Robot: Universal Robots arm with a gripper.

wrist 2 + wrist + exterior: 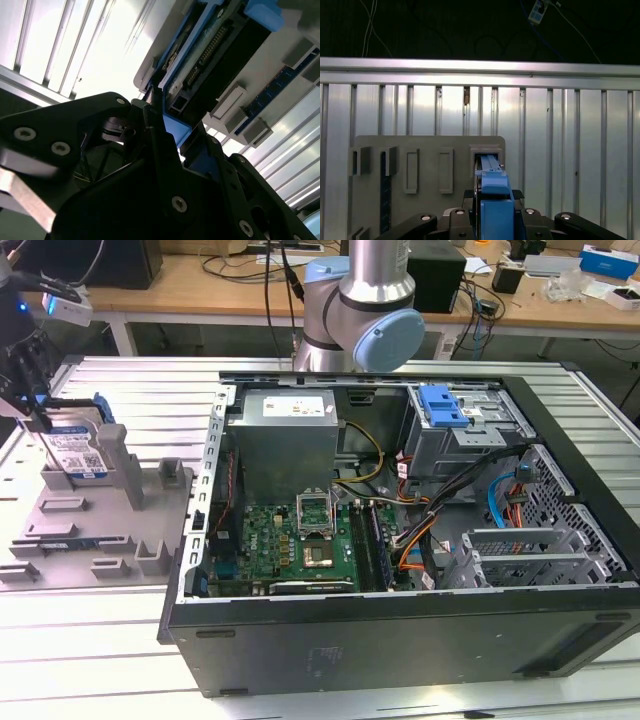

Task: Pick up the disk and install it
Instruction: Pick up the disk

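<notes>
The disk (82, 448) stands on edge in a slot of the grey fixture plate (110, 540) at the exterior view's left. It is silver with a white-and-blue label and a bright blue carrier. My gripper (38, 418) comes down on the disk's end farthest to the exterior view's left. In the first wrist view the blue carrier of the disk (491, 172) lies tight between the black fingers (468, 214) of the gripper (493, 202). The second wrist view shows one of the fingers (156, 117) pressed against the blue edge of the disk (210, 55). The disk is still seated in the slot.
An open computer case (400, 640) lies on the ribbed metal table, with a motherboard (300, 540), a power supply (285, 435) and a drive bay with a blue latch (441, 406). The arm's base (355, 300) stands behind the case. A wooden bench runs along the back.
</notes>
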